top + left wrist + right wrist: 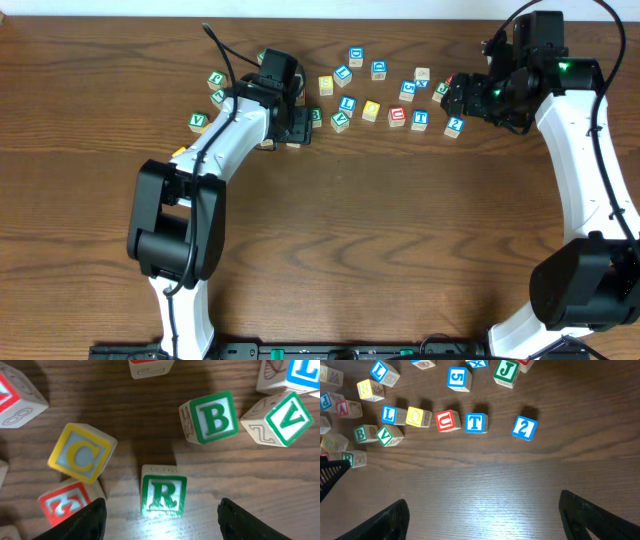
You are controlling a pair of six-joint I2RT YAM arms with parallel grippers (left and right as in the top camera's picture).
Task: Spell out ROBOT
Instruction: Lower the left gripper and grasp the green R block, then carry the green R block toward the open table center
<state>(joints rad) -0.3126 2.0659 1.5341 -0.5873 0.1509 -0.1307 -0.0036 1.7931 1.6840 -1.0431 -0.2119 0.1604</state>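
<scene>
A green R block (163, 491) stands on the wood between the fingers of my left gripper (161, 506), which is open and apart from it on both sides. A green B block (215, 416) and a green V block (287, 417) lie beyond it to the right, and a yellow C block (80, 453) to the left. In the right wrist view a yellow O block (417, 416), a red U block (446, 421) and a blue T block (476, 422) stand in a row. My right gripper (483, 502) is open and empty over bare wood.
Several more letter and number blocks lie across the far part of the table (330, 230), among them a blue L (390, 415), a blue 2 (524, 427), a blue 5 (456, 377) and a green J (506, 371). A red block (65, 505) lies below my left finger.
</scene>
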